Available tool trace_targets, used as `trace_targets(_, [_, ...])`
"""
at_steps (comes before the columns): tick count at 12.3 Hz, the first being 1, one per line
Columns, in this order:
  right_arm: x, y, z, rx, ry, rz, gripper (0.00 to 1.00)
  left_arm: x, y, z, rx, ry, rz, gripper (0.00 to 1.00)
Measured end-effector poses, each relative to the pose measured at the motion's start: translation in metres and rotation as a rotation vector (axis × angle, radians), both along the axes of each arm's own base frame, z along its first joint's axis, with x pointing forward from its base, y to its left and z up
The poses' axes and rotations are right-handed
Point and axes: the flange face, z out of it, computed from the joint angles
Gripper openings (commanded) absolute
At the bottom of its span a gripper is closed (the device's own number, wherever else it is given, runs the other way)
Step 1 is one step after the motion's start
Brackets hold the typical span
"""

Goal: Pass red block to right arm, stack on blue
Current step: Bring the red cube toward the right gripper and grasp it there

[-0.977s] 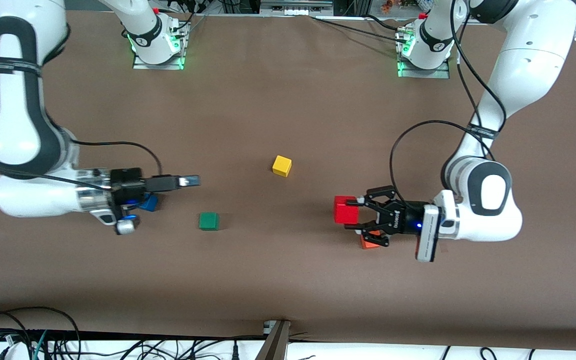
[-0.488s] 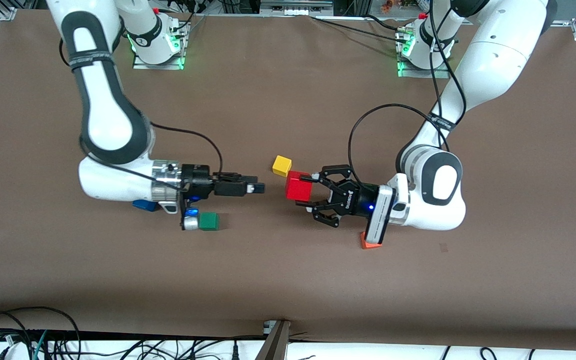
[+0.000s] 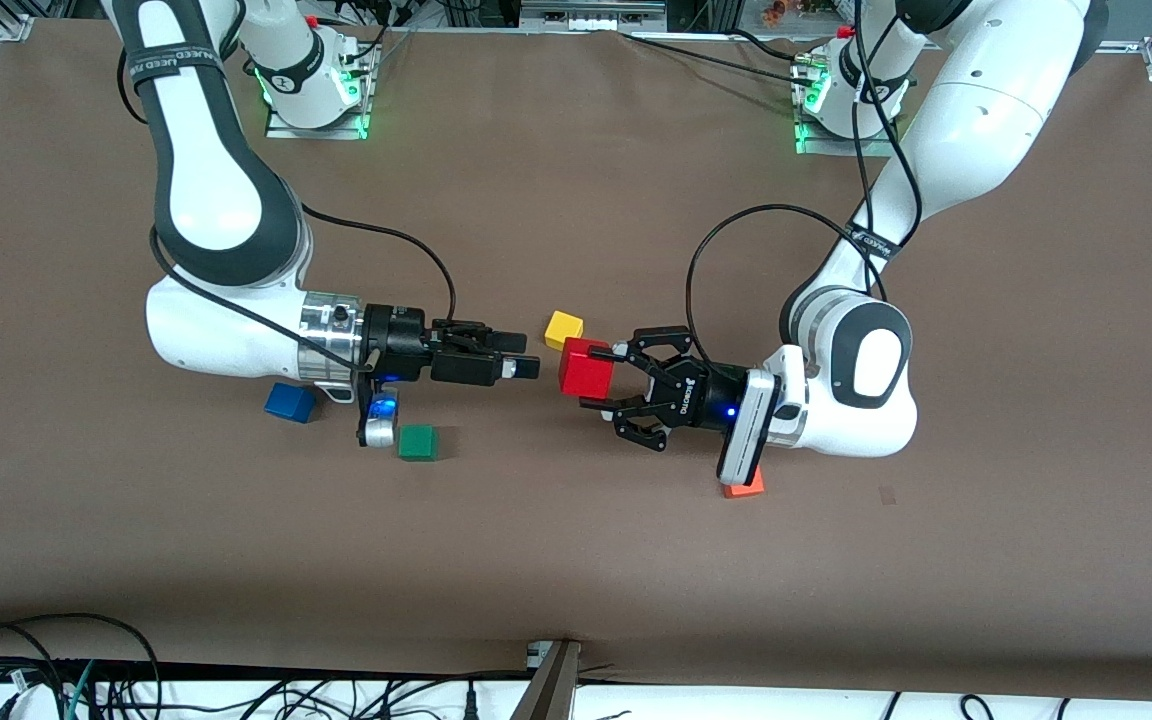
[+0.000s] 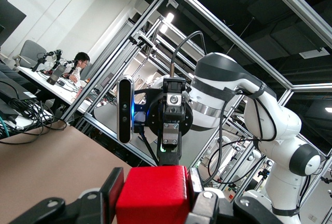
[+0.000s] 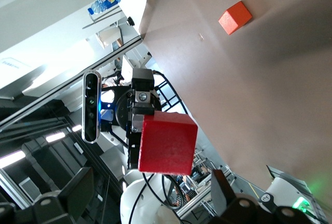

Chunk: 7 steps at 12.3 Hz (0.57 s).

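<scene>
Front view, red block clamped in left tool, facing right tool

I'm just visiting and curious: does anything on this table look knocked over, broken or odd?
Nothing stands out. The left gripper holds the red block in the air, facing the open right gripper. The blue, green, yellow and orange blocks sit flat, apart.

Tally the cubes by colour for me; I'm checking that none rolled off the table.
Red cube: 1, in the left gripper
Yellow cube: 1
Blue cube: 1
Green cube: 1
Orange cube: 1
Total: 5
</scene>
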Motion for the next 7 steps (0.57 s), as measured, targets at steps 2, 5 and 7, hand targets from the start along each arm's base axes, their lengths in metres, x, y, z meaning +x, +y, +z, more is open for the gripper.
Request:
trace_targets(2, [-0.004,0.012,-0.003,-0.014,0.007,-0.019,1.0,0.0,0.0,-0.001,0.001,0.011,-0.001,0.0])
trace_targets(5, [-0.013,0.031,-0.01,-0.034,0.033,-0.034,1.0,0.001,0.001,-0.002,0.003,0.016,0.0,0.0])
trace_targets(7, [-0.018,0.041,-0.019,-0.05,0.041,-0.045,1.0,0.001,0.001,-0.003,0.004,0.018,0.001,0.0])
